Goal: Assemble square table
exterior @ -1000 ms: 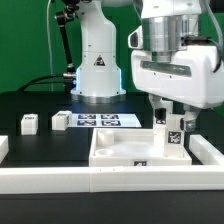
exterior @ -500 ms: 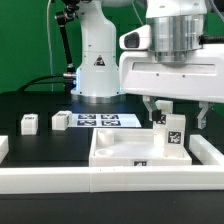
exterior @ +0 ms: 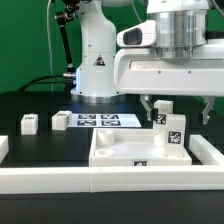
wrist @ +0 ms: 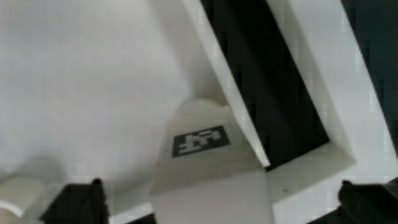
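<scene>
The tabletop [exterior: 125,152] lies flat on the black worktop [exterior: 40,140], rim up, toward the exterior view's right, with one small tag on its front wall. One leg [exterior: 176,138] stands upright on the tabletop's right side, tag facing the camera. A second leg [exterior: 160,113] stands upright just behind it. Whether that one sits in the far corner or on the worktop past the rim cannot be told.

Two more legs lie loose and well apart from the tabletop toward the exterior view's left, one [exterior: 29,123] farther out and one [exterior: 60,119] beside the marker board [exterior: 108,121]. That makes four legs, one tabletop and one marker board. The marker board lies flat behind the tabletop, near its far edge.

A white rail [exterior: 100,182] runs along the front of the worktop just before the tabletop, with a piece at either side. The arm's white base [exterior: 97,60] stands behind the marker board against a green backdrop [exterior: 25,40].

The arm reaches over from above, wrist pointing straight down, and fills the upper right of the exterior view. The pincer [exterior: 176,114] hangs open at full width, holding nothing, one finger on each side of the front standing leg and level with its top.

In the wrist view the pincer [wrist: 222,203] looks down on the tagged leg [wrist: 201,140], which rises from the tabletop [wrist: 89,80] between the two dark fingertips [wrist: 80,200]. A strip of worktop [wrist: 267,70] and the rail [wrist: 347,90] lie beyond the rim.
</scene>
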